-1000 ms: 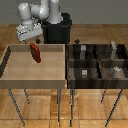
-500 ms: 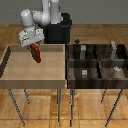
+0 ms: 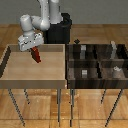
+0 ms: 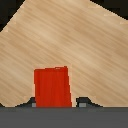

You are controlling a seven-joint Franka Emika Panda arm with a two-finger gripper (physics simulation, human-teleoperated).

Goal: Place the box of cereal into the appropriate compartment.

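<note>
Wooden plank floor lying behind everything. Light wooden shallow tray sitting at exterior view's left, smooth grain; dark compartmented wooden organizer standing just beside it, holding small grey blocks. White-grey gripper hanging over tray, fingers pinching small flat red rectangular cereal box, box tilted, apparently still resting on tray floor.

Red box of cereal, tan tray

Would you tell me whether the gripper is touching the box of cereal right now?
Touching. In the wrist view the box of cereal sits between the fingertips of the gripper; the exterior view shows it still resting on the tray floor below the gripper.
</note>
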